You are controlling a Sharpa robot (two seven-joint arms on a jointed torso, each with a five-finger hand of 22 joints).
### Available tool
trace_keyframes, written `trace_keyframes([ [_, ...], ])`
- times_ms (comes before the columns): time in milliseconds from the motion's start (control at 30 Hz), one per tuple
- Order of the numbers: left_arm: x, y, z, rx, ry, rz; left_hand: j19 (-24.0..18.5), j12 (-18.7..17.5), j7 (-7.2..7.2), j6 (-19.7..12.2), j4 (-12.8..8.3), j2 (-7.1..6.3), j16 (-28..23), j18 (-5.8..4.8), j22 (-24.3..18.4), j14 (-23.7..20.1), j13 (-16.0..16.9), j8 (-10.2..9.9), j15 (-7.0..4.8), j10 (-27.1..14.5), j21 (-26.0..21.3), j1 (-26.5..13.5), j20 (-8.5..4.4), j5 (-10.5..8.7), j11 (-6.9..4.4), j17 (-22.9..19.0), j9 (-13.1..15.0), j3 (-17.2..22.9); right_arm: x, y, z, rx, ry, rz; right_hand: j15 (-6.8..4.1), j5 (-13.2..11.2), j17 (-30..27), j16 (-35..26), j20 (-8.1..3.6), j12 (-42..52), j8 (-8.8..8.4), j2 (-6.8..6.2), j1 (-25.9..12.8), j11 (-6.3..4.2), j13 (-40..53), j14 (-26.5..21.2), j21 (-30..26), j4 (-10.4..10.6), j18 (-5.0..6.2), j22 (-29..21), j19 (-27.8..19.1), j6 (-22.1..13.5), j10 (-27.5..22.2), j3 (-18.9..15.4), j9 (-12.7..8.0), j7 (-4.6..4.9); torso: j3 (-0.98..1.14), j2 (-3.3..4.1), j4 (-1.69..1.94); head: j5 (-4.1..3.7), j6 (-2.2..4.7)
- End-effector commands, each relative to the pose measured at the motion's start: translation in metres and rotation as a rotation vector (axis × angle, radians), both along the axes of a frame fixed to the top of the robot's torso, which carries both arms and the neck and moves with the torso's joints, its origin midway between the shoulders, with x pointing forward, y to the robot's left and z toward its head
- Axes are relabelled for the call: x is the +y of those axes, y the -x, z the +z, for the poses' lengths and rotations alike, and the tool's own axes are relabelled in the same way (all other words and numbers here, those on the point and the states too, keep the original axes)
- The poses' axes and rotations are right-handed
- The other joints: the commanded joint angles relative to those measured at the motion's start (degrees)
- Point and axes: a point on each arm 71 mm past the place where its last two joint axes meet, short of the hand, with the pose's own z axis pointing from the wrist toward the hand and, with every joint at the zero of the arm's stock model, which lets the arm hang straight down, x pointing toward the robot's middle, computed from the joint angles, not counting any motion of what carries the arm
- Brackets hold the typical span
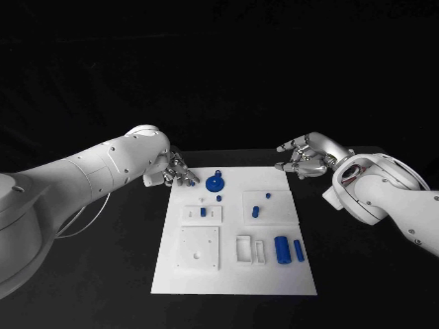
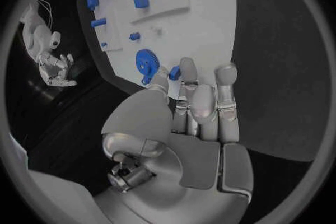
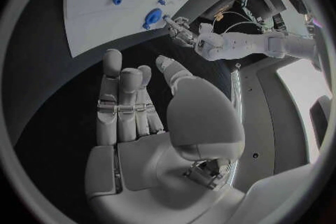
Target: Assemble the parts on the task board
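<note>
Reaching in over the far left corner of the task board (image 1: pixel 234 274), the robot's left hand (image 1: pixel 170 171) appears to pinch a small blue part (image 2: pixel 174 72) at its fingertips (image 2: pixel 187 64), though whether the part is truly gripped or only touched cannot be told from these views. Just beyond those fingertips, toward the board's middle, lies the blue round part (image 1: pixel 215 183), a disc with a short stub pointing to the board's far edge; it sits flat on the white plate and is plainly closer to the left hand than to the right. The right hand (image 1: pixel 309 156) hovers over the black table (image 1: pixel 101 274) off the board's far right corner, its fingers (image 3: pixel 112 95) extended side by side and slightly parted, holding nothing. Farther from both hands, toward the robot's body, small blue pegs (image 1: pixel 203 212) stand in the raised white blocks at mid-board, and two blue cylinders (image 1: pixel 282 249) lie near the board's near right edge, their long axes running from the robot outward. Judged from this layout, the coming move belongs to the left hand: the round part lies immediately ahead of its fingertips and a little inward, so a short reach would bring the pinched piece to it, while the right hand would need to cross the board's width to help.
</note>
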Motion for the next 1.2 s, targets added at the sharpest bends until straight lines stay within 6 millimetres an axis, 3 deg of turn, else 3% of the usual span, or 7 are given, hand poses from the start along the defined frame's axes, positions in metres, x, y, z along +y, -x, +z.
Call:
trace_keyframes([
  [33, -0.0027, 0.0001, -0.001, 0.005, 0.029, -0.006, -0.2, 0.2, -0.02, 0.3, -0.2, 0.52, -0.1, 0.33, 1.9, -0.1, -0.1, -0.3, 0.11, 0.1, -0.2, 0.2, 0.08, -0.09, 0.13, -0.1, -0.1, -0.1, 0.0012, 0.0003, 0.0005, -0.004, 0.004, 0.009, 0.19, 0.2, 0.1, 0.2, -0.07, 0.4, -0.26, -0.3, 0.0, 0.0, 0.0, -0.2, -0.1, 0.2, 0.56, 0.1, -0.2, -0.2, -0.3, 0.0, -0.1, 0.01, 0.01, 0.0, 0.03, -0.08, -0.12],
  [267, -0.0024, 0.0006, -0.0015, 0.012, 0.081, 0.015, -0.5, -0.1, -0.24, 0.4, -1.3, 2.02, -0.6, 0.33, 1.7, -0.3, -0.2, 0.1, 0.13, 0.0, -1.0, 1.9, 0.13, 0.66, 0.11, -0.6, 0.3, 0.9, 0.0003, 0.0001, -0.0005, 0.006, 0.015, 0.007, 0.23, 0.2, -0.2, -0.3, -0.05, 0.2, -0.27, -0.34, 0.3, 0.02, -0.1, -0.4, -0.1, -0.1, 0.56, 0.1, -0.4, -0.3, -0.5, 0.8, -0.1, 0.05, -0.03, 0.01, 0.16, -0.24, -0.28],
  [667, -0.004, 0.0002, -0.0007, 0.003, 0.142, 0.043, -0.8, -0.2, -0.67, 0.2, -4.0, 4.0, -0.8, 0.21, 1.6, -0.4, -0.4, 1.2, 0.1, -0.1, -1.8, 4.9, 0.14, 1.89, -0.02, -1.1, 2.1, 2.0, 0.0004, -0.0004, -0.0008, 0.006, 0.016, 0.007, 0.19, 0.2, -0.1, 0.1, -0.08, 0.4, -0.26, -0.43, 0.1, -0.02, -0.1, -0.3, 0.0, -0.3, 0.58, 0.3, -0.4, 0.0, -0.3, 1.4, -0.1, 0.03, -0.05, 0.04, 0.05, -0.06, -0.13],
  [933, -0.005, -0.0004, 0.0, -0.008, 0.159, 0.053, -0.9, -0.3, -0.79, 0.2, -4.9, 4.27, -0.9, 0.19, 1.6, -0.5, -0.4, 1.5, 0.09, -0.2, -2.2, 5.6, 0.14, 2.97, -0.04, -1.3, 2.6, 2.2, 0.0002, -0.0003, -0.0008, 0.006, 0.014, 0.007, 0.09, 1.9, 0.1, 0.4, -0.17, 0.4, -0.21, -0.44, -0.2, -0.14, 0.0, -0.1, 0.0, -0.5, 0.58, 0.5, -0.3, 1.2, -0.2, 2.1, 0.0, -0.04, -0.04, 0.03, 0.11, 0.05, -0.1],
  [1000, -0.0049, -0.0003, 0.0001, -0.009, 0.167, 0.058, -0.9, -0.3, -0.96, 0.5, -5.2, 4.54, -0.9, 0.15, 1.6, -0.5, -0.5, 1.8, 0.05, -0.1, -2.3, 5.7, 0.11, 5.03, -0.1, -1.3, 2.9, 2.5, 0.0, -0.0003, -0.0008, 0.007, 0.014, 0.007, 0.09, 1.9, 0.1, 0.4, -0.17, 0.4, -0.21, -0.44, -0.2, -0.14, 0.0, -0.1, 0.0, -0.5, 0.58, 0.5, -0.3, 1.2, -0.2, 2.1, 0.0, -0.04, -0.05, 0.03, 0.11, 0.06, -0.13],
  [1200, -0.0038, 0.002, -0.0003, 0.001, 0.229, 0.091, -0.8, -0.3, -1.47, 1.9, -6.1, 5.22, -0.2, -0.06, 1.6, -0.2, -0.6, 3.0, -0.13, 0.5, -2.2, 5.7, -0.04, 7.74, -0.31, -0.4, 3.9, 3.3, -0.0012, -0.0004, -0.0009, 0.008, 0.014, 0.005, 0.09, 1.9, 0.1, 0.4, -0.17, 0.4, -0.21, -0.44, -0.2, -0.14, 0.0, -0.1, 0.0, -0.5, 0.58, 0.5, -0.3, 1.2, -0.2, 2.1, 0.0, -0.04, 0.01, 0.0, 0.18, 0.16, -0.21],
])
